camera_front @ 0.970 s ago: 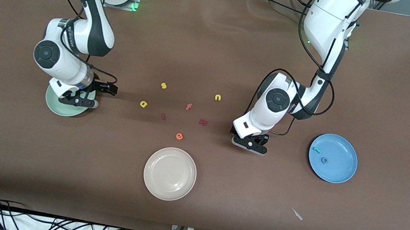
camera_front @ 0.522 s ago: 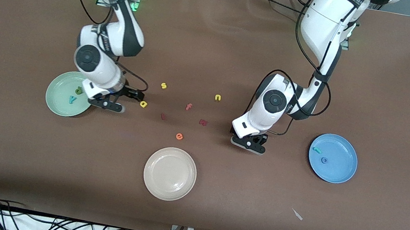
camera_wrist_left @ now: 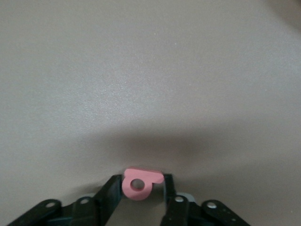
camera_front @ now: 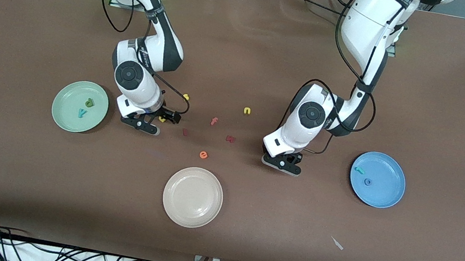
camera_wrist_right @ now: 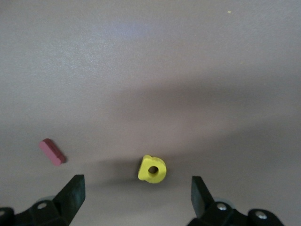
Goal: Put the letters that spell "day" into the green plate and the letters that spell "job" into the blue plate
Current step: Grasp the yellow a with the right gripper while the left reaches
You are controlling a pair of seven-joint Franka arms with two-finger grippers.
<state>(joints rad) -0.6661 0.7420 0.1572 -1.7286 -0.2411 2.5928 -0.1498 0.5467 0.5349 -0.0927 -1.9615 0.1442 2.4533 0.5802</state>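
Round pale mint-green plate, toward right arm's end of table, holds dark green "d" + teal "y". Round sky-blue plate, toward left arm's end, holds teal hook "j" + blue ring "o". Cream-white round plate, nearer the front camera, holds nothing.

Writing: partial black lettering on left arm's white casing, not readable.

Left gripper low at table, fingers clamped on pink "b". Right gripper low over table, fingers wide apart, yellow "a" lying between them, untouched.

Loose on brown table between the arms: yellow "s", yellow "n", pink "f", orange "e". Wide bare table toward all edges.
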